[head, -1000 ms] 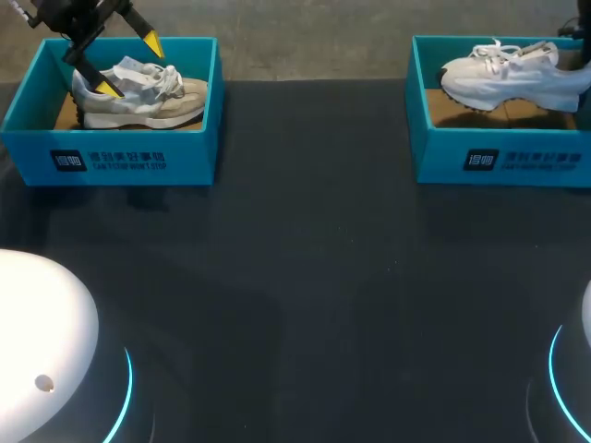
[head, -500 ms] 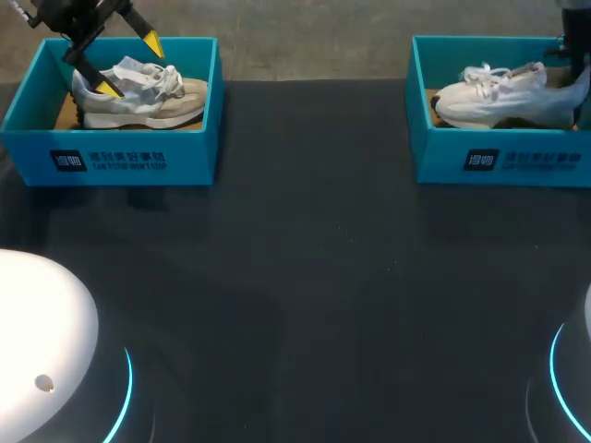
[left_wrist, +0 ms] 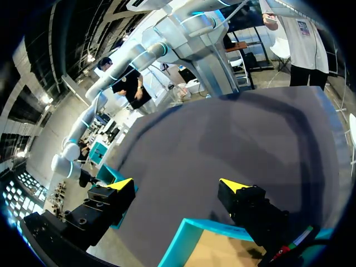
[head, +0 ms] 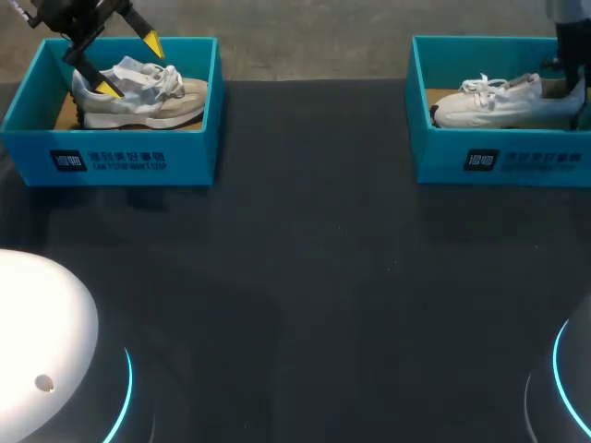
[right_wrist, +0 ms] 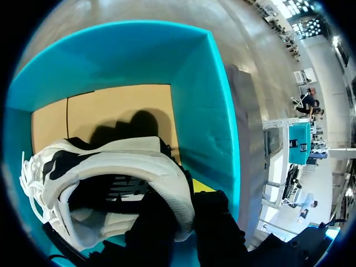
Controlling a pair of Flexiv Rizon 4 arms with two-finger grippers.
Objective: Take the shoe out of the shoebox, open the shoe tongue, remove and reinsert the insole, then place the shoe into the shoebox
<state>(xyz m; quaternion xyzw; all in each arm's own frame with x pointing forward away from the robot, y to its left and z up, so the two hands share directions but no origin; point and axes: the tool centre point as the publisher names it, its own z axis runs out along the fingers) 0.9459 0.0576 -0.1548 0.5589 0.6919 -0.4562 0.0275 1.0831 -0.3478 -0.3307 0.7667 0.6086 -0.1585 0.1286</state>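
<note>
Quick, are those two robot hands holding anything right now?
Left gripper: open, holding nothing.
Right gripper: closed on the white shoe, at its heel.

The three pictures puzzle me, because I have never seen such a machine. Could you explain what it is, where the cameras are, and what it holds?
This is a two-armed robot at a table. The wide picture is taken from above and behind it; the round ones come from cameras on its wrists. Two blue-green boxes stand on the table. The left box holds a beige shoe, and the left gripper is open high above it. The right box holds a white shoe; the right gripper pinches its heel rim.
</note>
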